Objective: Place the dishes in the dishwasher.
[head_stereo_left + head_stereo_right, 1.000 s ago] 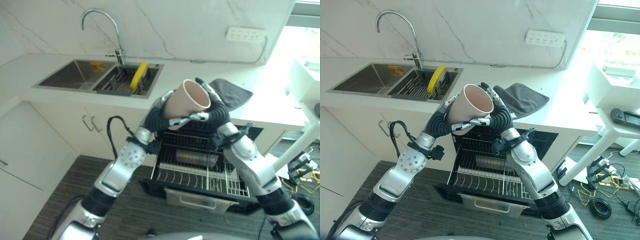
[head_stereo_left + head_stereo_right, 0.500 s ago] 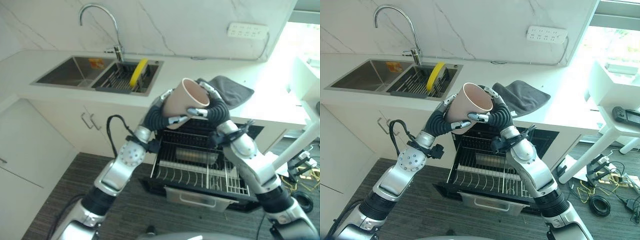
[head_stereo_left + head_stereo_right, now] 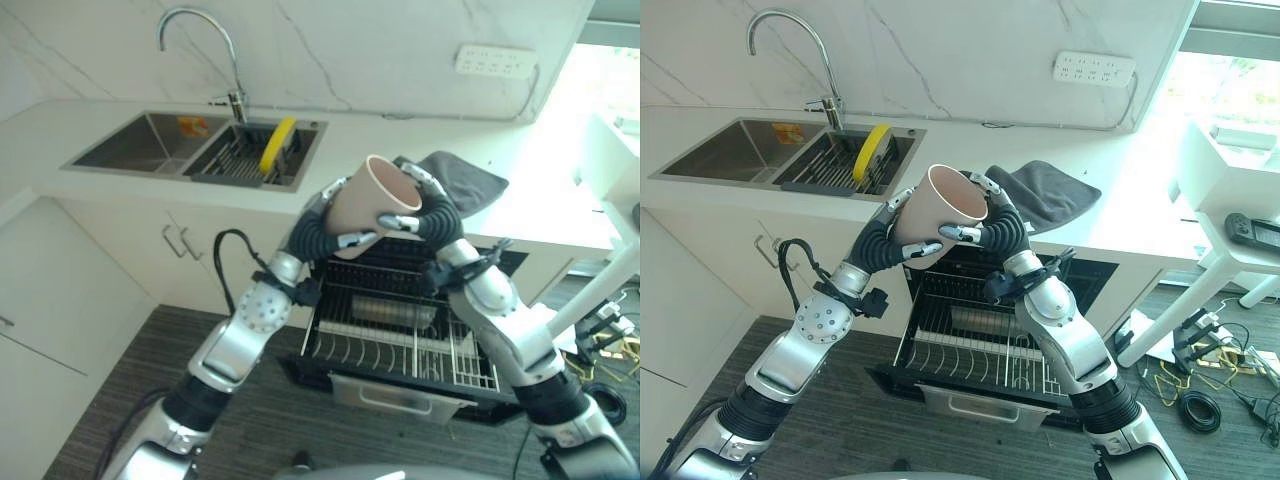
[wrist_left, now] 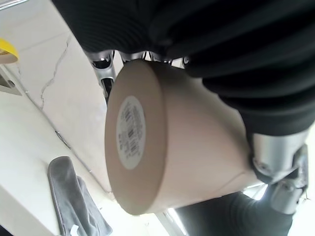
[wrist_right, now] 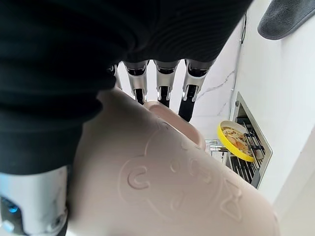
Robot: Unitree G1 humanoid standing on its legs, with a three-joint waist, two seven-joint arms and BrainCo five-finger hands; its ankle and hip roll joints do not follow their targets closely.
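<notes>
I'm in a kitchen, domestic-style. Evidence: white marble-look countertop (image 3: 1120, 235) and backsplash, double-bowl steel sink (image 3: 735, 150) with a gooseneck faucet (image 3: 790, 50), a drying rack in the right bowl holding a yellow plate (image 3: 873, 152). White base cabinets (image 3: 120, 260) with bar handles below. Built-in dishwasher (image 3: 985, 345) under the counter, wire rack pulled out. Grey towel (image 3: 1045, 195) on the counter, wall power strip (image 3: 1095, 68) above it.

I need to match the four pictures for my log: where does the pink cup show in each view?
Left eye view: pink cup, centre, held above the dishwasher rack.
Right eye view: centre, left of the grey cloth.
Left wrist view: its base with a sticker faces the camera.
Right wrist view: its embossed side is in the foreground.
Shared landmark: the grey cloth on the counter.
</notes>
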